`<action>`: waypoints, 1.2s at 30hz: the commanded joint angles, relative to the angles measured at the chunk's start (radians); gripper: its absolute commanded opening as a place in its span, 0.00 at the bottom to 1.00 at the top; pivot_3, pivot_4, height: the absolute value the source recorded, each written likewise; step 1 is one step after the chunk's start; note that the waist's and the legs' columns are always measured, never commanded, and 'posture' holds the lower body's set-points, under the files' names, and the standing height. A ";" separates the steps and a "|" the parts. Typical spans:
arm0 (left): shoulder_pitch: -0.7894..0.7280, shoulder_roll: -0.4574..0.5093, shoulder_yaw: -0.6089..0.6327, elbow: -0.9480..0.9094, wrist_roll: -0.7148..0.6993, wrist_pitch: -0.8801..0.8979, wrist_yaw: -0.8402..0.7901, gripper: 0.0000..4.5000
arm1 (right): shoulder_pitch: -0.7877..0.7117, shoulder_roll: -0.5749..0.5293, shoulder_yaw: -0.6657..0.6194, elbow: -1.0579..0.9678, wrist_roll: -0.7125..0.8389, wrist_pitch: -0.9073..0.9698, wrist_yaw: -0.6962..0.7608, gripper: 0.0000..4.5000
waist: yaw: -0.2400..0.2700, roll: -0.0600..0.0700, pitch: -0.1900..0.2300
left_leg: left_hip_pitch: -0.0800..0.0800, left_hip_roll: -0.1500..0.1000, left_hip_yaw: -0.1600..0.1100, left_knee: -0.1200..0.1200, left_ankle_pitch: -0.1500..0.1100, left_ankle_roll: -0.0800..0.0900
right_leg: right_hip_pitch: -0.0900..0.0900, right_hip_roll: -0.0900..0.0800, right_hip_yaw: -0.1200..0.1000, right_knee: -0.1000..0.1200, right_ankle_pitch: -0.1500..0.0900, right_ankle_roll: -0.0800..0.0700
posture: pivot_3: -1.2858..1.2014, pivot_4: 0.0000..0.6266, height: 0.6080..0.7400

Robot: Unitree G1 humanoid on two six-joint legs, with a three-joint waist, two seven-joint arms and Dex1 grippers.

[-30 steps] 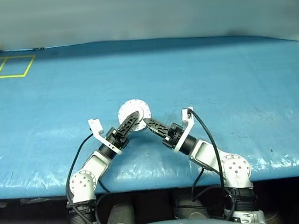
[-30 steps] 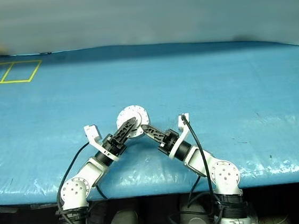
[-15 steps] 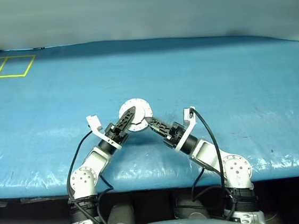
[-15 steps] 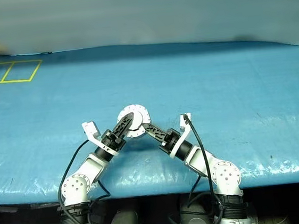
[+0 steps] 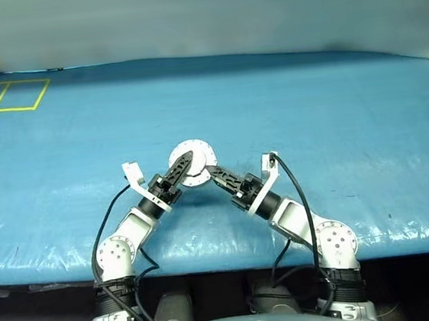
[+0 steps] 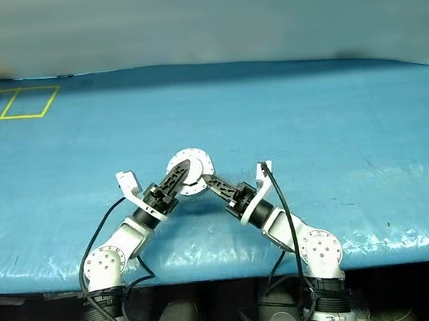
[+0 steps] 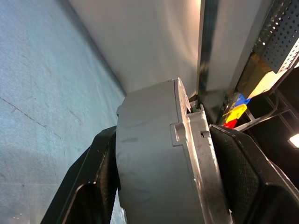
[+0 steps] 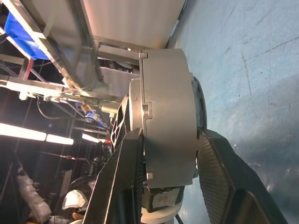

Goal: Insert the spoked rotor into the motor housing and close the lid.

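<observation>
Both grippers clamp the motor housing from opposite sides above the table: left gripper at its eight o'clock, right gripper at its four o'clock. The lid lies shut against it. Beneath spreads blue sheeting with yellow tape squares at ten o'clock and a pale wall at twelve.

No readable text, labels, brands, numbers or signs appear on anything in these views.

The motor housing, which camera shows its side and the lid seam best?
The left wrist view: the motor housing fills it edge-on, with the lid closed against its rim, a seam between. The right wrist view shows a similar side. The head views show only its small round face.
</observation>
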 commanded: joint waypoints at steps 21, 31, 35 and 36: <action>0.034 0.184 -0.173 0.015 0.138 0.045 -0.228 0.60 | -0.062 0.021 0.023 0.005 0.017 0.015 -0.018 0.37 | 0.002 0.001 0.001 | 0.000 0.000 0.001 0.000 0.000 0.000 | -0.001 0.000 0.000 0.000 0.000 0.000 | 0.52 0.24 1.00; -0.038 0.234 -0.117 0.409 0.297 -0.155 -0.492 0.59 | -0.070 0.016 0.016 0.005 0.022 0.037 0.006 0.74 | -0.001 0.001 0.001 | 0.000 0.000 0.001 0.000 0.000 0.000 | -0.001 0.000 0.000 0.000 0.000 0.000 | 0.52 0.24 1.00; -0.046 0.264 -0.097 0.538 0.333 -0.227 -0.597 0.59 | -0.073 0.014 0.018 0.009 0.017 0.037 0.002 0.74 | -0.002 0.005 -0.001 | 0.002 0.000 0.001 -0.001 0.000 0.000 | 0.000 0.000 0.001 0.002 0.000 -0.001 | 0.52 0.24 1.00; -0.047 0.268 -0.088 0.567 0.334 -0.244 -0.627 0.57 | -0.074 0.012 0.019 0.010 0.016 0.036 0.002 0.74 | -0.004 0.006 -0.002 | 0.004 0.000 0.001 -0.001 0.000 0.000 | 0.000 0.001 0.001 0.003 0.000 -0.001 | 0.52 0.24 1.00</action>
